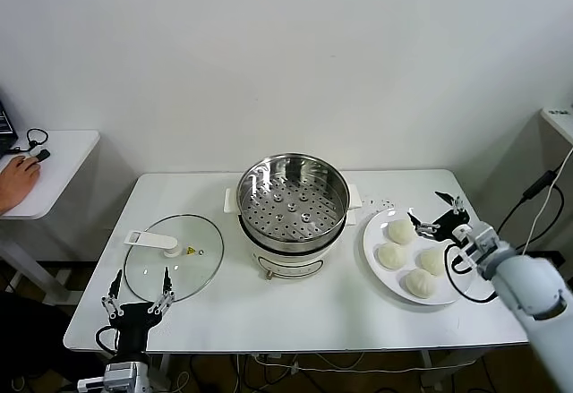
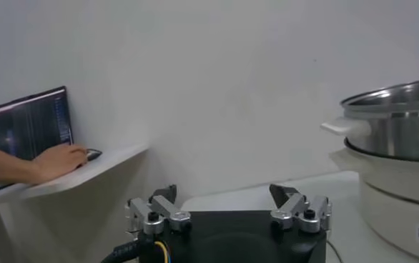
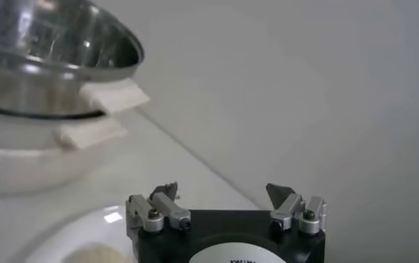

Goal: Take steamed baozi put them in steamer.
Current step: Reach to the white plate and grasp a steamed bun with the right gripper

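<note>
1. Four off-white round steamed baozi (image 1: 408, 256) are seen on a white round plate (image 1: 373, 252), right of the shiny steel steamer (image 1: 292, 203) on the white desk (image 1: 224, 308).
2. The right end effector (image 1: 440, 213) is held wide open and empty, high above the plate's right side.
3. The left end effector (image 1: 136, 296) is parked open at the desk's near edge.

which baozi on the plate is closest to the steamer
The baozi at the plate's far left, nearest the steamer. The other three sit further right or closer to the table's front edge. The open right gripper hovers high above the plate's right side.
</note>
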